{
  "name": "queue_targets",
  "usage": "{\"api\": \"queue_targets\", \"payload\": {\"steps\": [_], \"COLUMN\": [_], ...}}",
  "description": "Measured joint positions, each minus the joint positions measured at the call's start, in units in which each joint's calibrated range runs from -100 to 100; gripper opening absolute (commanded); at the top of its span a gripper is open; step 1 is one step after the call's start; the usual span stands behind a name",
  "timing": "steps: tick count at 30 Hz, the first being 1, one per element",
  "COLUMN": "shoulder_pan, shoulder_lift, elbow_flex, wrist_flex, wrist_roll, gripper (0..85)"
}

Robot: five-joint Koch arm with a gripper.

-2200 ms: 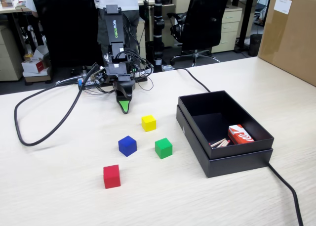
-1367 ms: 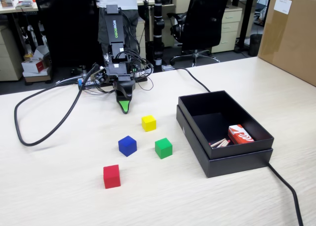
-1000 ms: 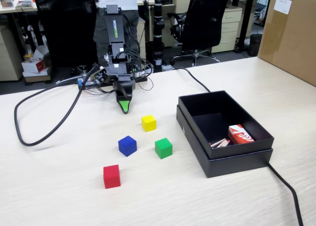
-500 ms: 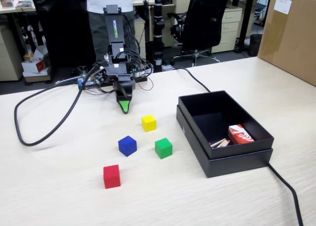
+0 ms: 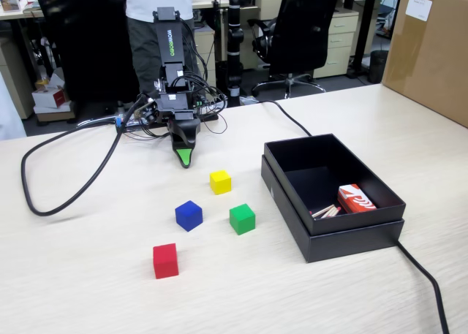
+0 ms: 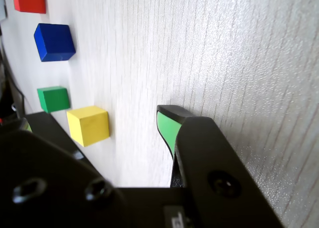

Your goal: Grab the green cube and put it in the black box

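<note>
The green cube [image 5: 242, 218] sits on the pale table, a short way left of the black box [image 5: 351, 237]. In the wrist view the green cube [image 6: 53, 99] shows at the left edge, beyond the yellow cube [image 6: 88, 125]. My gripper [image 5: 185, 157] hangs point-down at the arm's base, well behind the cubes and touching none. In the wrist view the gripper [image 6: 94, 116] is open: bare table shows between the green-padded right jaw and the black left jaw. Nothing is held.
A yellow cube [image 5: 220, 181], a blue cube [image 5: 189, 215] and a red cube [image 5: 165, 260] lie around the green one. A red-and-white carton [image 5: 356, 199] lies inside the box. Black cables [image 5: 44, 195] loop across the table. A cardboard box [image 5: 431, 49] stands far right.
The arm and all cubes have stayed put. The person behind the table has shifted, and someone in white has come into view at the left edge.
</note>
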Motion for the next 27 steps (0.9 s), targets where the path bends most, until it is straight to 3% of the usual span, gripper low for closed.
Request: {"api": "queue_targets", "payload": {"steps": [9,20,27], "shoulder_pan": [0.15,3.13,5.08], "shoulder_lift": [0.26,3.88,18.12], "elbow_flex": [3.83,29.58,53.22], "wrist_flex": [-4.72,-33.14,-47.39], "wrist_roll": [0.98,6.74,10.11], "gripper": [48.8,49.3,48.4]}}
